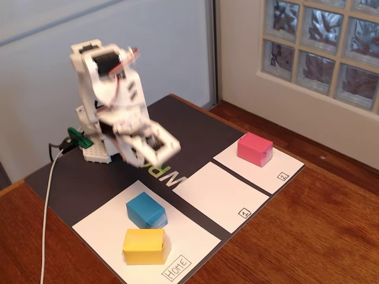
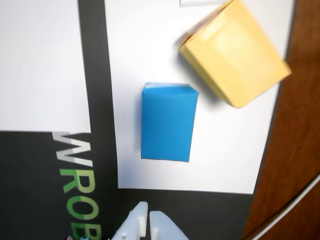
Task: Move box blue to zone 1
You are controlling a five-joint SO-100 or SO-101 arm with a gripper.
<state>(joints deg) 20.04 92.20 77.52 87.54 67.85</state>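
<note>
The blue box (image 1: 145,210) (image 2: 167,121) rests on the sheet marked "Home" (image 1: 176,267), just behind the yellow box (image 1: 144,245) (image 2: 233,51). Zone 1 (image 1: 219,195), the white sheet with a boxed "1" at its corner, lies bare to the right of it in the fixed view. My white gripper (image 1: 147,150) (image 2: 149,215) hangs in the air above the dark mat, up and behind the blue box. Its fingertips (image 2: 138,221) nearly touch with nothing between them, so it is shut. In the wrist view the blue box sits a little ahead of the tips.
A pink box (image 1: 255,148) stands on the sheet marked "2" (image 1: 283,176) at the right. The arm's base (image 1: 98,151) sits at the back of the black mat (image 1: 195,127). A white cable (image 1: 46,219) runs down the left over the wooden table (image 1: 308,236).
</note>
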